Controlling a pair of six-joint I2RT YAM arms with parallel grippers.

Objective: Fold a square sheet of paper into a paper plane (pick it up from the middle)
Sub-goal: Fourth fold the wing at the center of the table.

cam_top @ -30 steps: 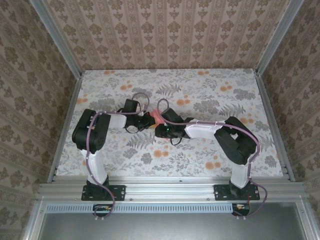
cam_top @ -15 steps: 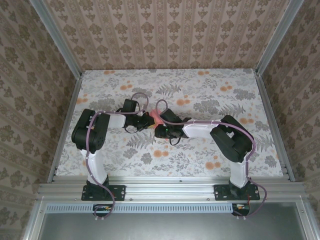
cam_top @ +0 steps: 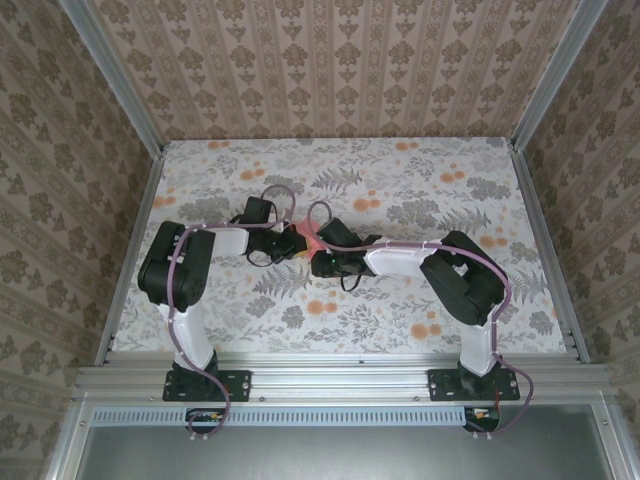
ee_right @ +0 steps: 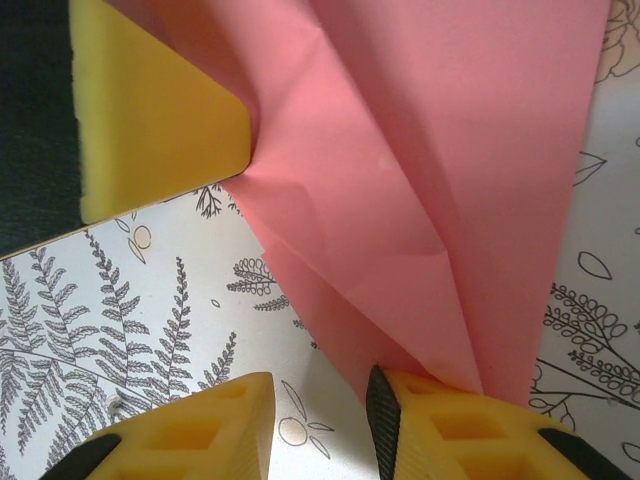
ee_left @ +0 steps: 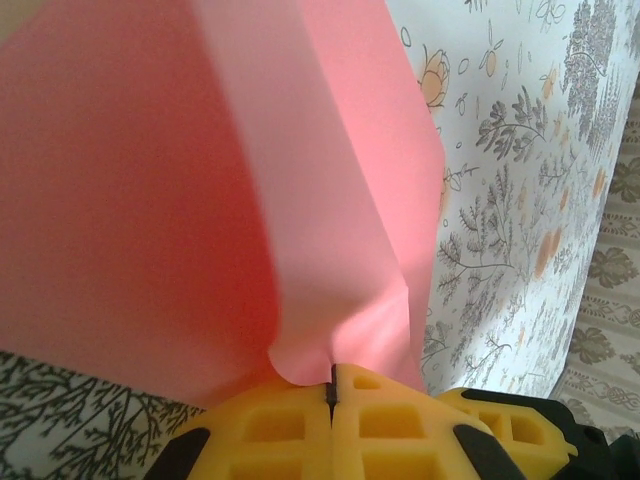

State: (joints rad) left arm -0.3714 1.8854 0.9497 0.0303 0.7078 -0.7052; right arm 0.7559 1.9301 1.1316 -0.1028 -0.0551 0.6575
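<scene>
Creased pink paper (ee_left: 180,190) pinched above the middle of the table (cam_top: 400,300), liable to tear.
Clamped at a bunched edge by the closed left gripper (ee_left: 332,385); right gripper (ee_right: 320,395) alongside, jaws parted on nothing. Could have ripped or slipped under a sideways tug. Outline cut off; contact with the right gripper unclear.

The table (cam_top: 400,170) wears a pale cloth printed with grey ferns, leaves and small orange flowers, evenly lit. Walls (cam_top: 340,70) papered in beige with brown damask stripes close it in at the back and both sides, met by aluminium posts (cam_top: 110,75). An aluminium rail (cam_top: 340,380) runs along the near edge, with a dark grey surface (cam_top: 340,455) below it.
</scene>
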